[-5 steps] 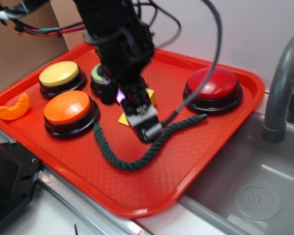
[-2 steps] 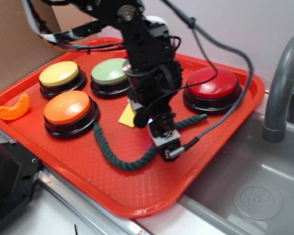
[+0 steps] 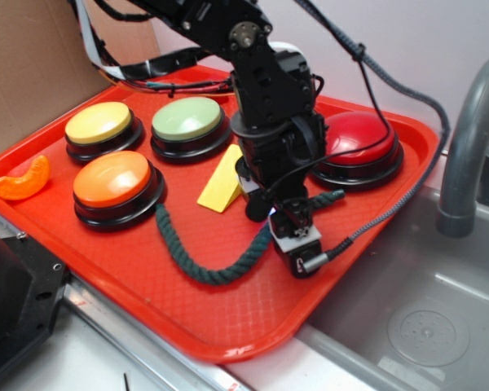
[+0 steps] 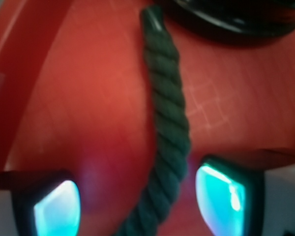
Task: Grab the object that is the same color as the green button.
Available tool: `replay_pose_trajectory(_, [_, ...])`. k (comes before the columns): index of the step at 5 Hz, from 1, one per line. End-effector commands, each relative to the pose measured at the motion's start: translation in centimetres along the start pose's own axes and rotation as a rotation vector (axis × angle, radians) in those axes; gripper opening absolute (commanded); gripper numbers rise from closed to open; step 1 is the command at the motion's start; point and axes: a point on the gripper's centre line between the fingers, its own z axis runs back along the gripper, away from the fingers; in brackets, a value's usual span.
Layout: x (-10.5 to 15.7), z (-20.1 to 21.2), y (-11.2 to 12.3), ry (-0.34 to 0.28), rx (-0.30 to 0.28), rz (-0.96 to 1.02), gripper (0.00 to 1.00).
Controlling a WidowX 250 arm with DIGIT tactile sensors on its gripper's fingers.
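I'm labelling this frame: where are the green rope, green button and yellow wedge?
green rope [image 3: 197, 267]: exterior view, bottom of its curve.
green button [image 3: 187, 119]: exterior view, dome top.
yellow wedge [image 3: 221, 188]: exterior view, sloped face.

Dark green rope [image 3: 197, 261]: mid-section hidden behind the gripper [image 3: 297, 244] in the exterior view; lower end cut off by the wrist view's bottom edge. Red button [image 3: 357, 145]: left part hidden behind the arm. Wrist view: blurred throughout.
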Motion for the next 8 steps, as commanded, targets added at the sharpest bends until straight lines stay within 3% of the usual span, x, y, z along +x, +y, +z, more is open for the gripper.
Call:
replay_pose_trajectory(1, [-1.3,-0.4,-0.3,-0.002,-0.005,-0.023,0.00])
replay_pose_trajectory(5, [-2.9,3.4,-1.7,0.016,0.007,-0.083,0.00])
replay_pose_trajectory(6, [-3.1,7.8,-1.5,0.019,0.008,-0.102,0.00])
replay_pose_trajectory(7, [-3.5,11.8,-0.6,-0.017,0.016,-0.068,0.00])
replay_pose_trajectory(8, [-4.8,16.9,1.2,-0.093,-0.002,-0.010,0.00])
